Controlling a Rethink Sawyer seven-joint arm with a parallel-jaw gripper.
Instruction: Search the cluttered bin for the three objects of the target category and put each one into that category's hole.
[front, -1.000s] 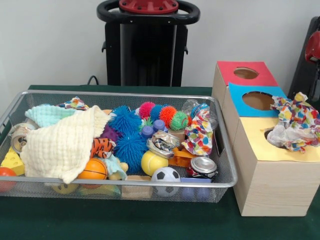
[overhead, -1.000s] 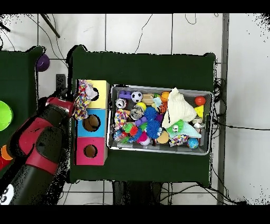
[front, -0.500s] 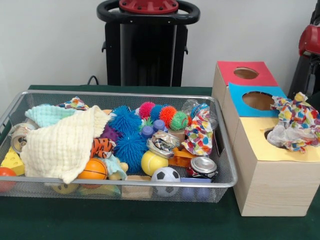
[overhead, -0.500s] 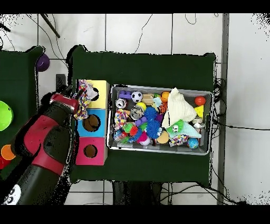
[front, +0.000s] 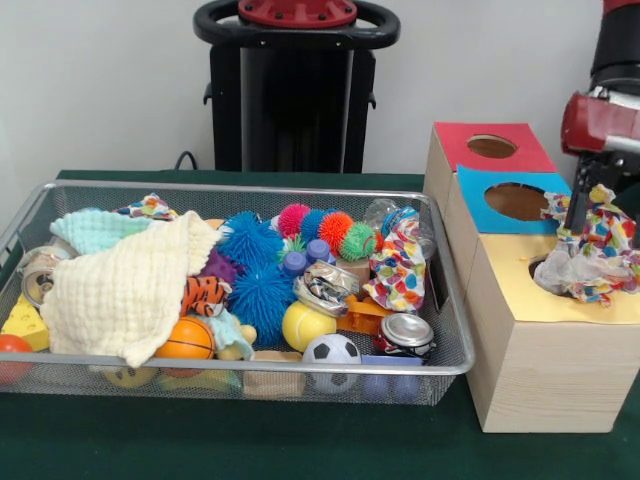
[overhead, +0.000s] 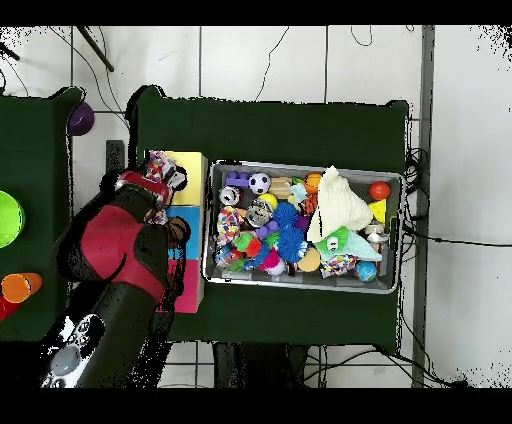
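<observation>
A patterned multicolour cloth (front: 592, 245) lies bunched on the yellow-topped box (front: 510, 280), partly tucked into its hole. My gripper (front: 588, 222) hangs right over that cloth at the right edge of the front view, touching or nearly touching its top. From overhead the same cloth (overhead: 157, 172) shows at the yellow box (overhead: 190, 163), with my red and black arm (overhead: 120, 245) lying across the boxes. In the wire bin (front: 250, 364) are a cream cloth (front: 125, 285), a mint cloth (front: 90, 230) and another patterned cloth (front: 398, 268).
Behind the yellow box stand a blue-topped box (front: 478, 186) and a red-topped box (front: 455, 140), each with a round hole. The bin also holds spiky balls (front: 255, 265), a soccer ball (front: 331, 351), a crushed can (front: 405, 332) and several other toys.
My arm has swung in from the front view's right edge, bringing the gripper over the patterned cloth on the yellow box. From overhead the arm now covers the blue and red boxes.
</observation>
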